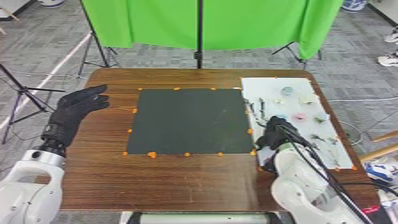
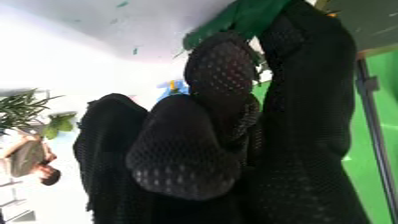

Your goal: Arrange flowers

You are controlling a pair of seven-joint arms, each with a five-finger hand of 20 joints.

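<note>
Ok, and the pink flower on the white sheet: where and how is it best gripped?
Probably a light pinch on the sides of the pink flower, from above: it is small and roundish, with a green sprig close on its right and the right hand on its near left.

Flowers (image 1: 298, 117) too small to name; green piece (image 2: 233, 21) cropped.

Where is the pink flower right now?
In the head view, the pink flower lies on the white sheet along the right side of the table, just beyond the right hand.
</note>
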